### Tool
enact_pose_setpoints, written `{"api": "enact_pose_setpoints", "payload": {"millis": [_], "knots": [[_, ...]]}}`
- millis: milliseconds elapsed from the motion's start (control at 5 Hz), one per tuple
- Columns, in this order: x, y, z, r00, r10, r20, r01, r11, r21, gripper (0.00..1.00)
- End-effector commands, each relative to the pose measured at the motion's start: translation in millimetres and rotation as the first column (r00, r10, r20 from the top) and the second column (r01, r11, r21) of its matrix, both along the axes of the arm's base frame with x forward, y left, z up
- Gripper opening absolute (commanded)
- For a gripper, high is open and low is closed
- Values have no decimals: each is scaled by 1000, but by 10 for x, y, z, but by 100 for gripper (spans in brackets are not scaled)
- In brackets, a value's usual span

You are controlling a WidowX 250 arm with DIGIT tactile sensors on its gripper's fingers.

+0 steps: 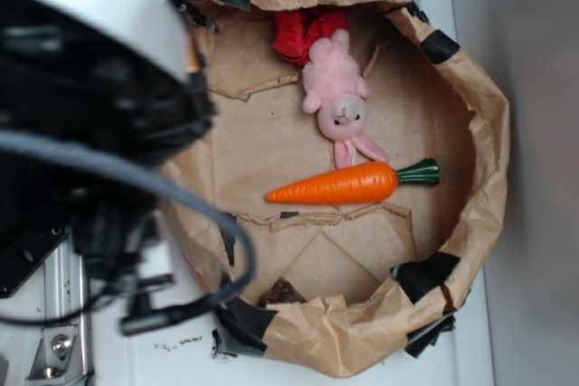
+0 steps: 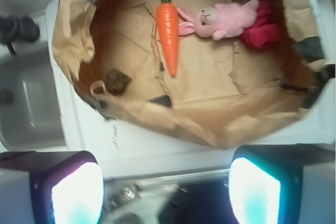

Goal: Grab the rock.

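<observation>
The rock (image 1: 282,292) is a small dark speckled lump on the floor of a brown paper enclosure (image 1: 484,133), tight against its near wall. In the wrist view the rock (image 2: 118,81) lies at the enclosure's left side, close to the paper wall. My gripper (image 2: 165,192) hangs outside the enclosure, over the white surface and metal base, well apart from the rock. Its jaws stand wide apart with nothing between the bright fingertips (image 2: 77,192). In the exterior view the arm (image 1: 90,106) fills the left side as a blurred dark mass, and the fingers are hidden.
An orange toy carrot (image 1: 339,183) lies across the middle of the enclosure floor. A pink plush bunny (image 1: 336,97) and a red cloth (image 1: 303,32) lie at the far side. Black tape patches (image 1: 425,275) sit on the crumpled paper rim. Cables (image 1: 181,196) hang from the arm.
</observation>
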State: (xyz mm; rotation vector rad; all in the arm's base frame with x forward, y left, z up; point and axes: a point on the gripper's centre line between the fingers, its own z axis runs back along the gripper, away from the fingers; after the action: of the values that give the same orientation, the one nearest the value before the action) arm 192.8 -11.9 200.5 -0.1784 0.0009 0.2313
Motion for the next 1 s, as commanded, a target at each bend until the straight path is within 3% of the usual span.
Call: {"api": "enact_pose_setpoints", "payload": {"millis": [0, 200, 400, 600, 800], "knots": [[323, 142, -659, 928, 349, -131, -366, 921, -131, 100], [314, 107, -1058, 890, 401, -215, -422, 905, -59, 100], [269, -82, -1291, 865, 390, -315, -430, 900, -66, 100], [176, -293, -1378, 857, 360, -368, -409, 910, -64, 100], [114, -433, -1409, 853, 353, -385, -402, 914, -54, 100]]}}
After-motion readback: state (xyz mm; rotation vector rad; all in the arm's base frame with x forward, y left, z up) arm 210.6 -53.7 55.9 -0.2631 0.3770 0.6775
